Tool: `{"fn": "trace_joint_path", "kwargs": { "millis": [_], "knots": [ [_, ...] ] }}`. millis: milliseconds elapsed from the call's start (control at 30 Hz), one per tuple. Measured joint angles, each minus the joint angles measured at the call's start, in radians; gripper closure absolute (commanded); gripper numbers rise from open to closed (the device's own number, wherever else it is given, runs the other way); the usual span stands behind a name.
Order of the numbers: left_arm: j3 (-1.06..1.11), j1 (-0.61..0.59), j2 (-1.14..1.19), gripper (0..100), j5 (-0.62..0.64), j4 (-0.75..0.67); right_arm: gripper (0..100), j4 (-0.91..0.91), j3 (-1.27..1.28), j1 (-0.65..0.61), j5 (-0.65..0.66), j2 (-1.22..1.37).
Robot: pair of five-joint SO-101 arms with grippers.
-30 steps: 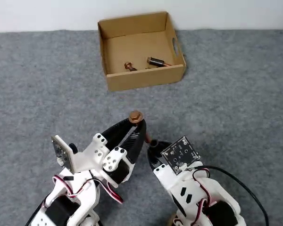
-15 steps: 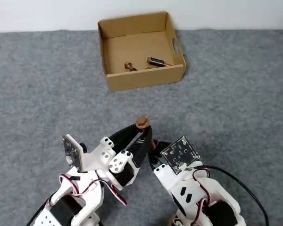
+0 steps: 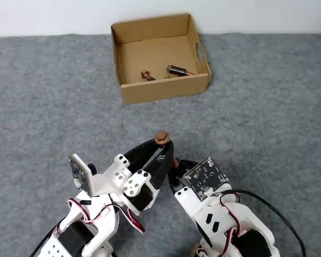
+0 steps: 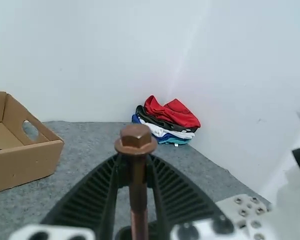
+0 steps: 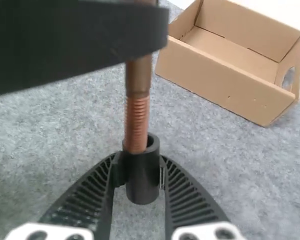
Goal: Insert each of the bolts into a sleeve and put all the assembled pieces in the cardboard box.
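Two finished-looking pieces are already lying in the cardboard box (image 3: 163, 90), a copper-headed one (image 3: 147, 75) on the left and a dark-sleeved one (image 3: 177, 69) to its right, so I am judging the job well along, with the piece in my grippers being joined now and its drop into the box left to do. My left gripper (image 3: 161, 146) is clenching the bolt (image 3: 161, 137) just under its hexagonal head, holding it upright over the grey counter (image 3: 43, 107), well short of the box. The bolt is looking copper-brown, with a flanged head, a smooth upper shank and fine threads on the lower part. To the right, my right gripper (image 5: 140, 182) is grasping the sleeve (image 5: 141, 172) between its ribbed pads, standing it mouth up directly beneath the bolt. The sleeve is showing as a short, matte black tube with a thick rim. The threaded tip is just entering the mouth, close against one side of the rim, so I am reckoning the insertion barely begun, with most of the threads standing clear.
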Motion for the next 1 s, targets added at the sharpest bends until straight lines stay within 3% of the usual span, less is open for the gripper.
{"fn": "trace_joint_path", "kwargs": {
  "millis": [1000],
  "knots": [
    [-0.002,-0.015,0.0,100,0.0,-0.037,99.1,0.0,-0.031,0.002,0.015,0.002]
  ]
}}
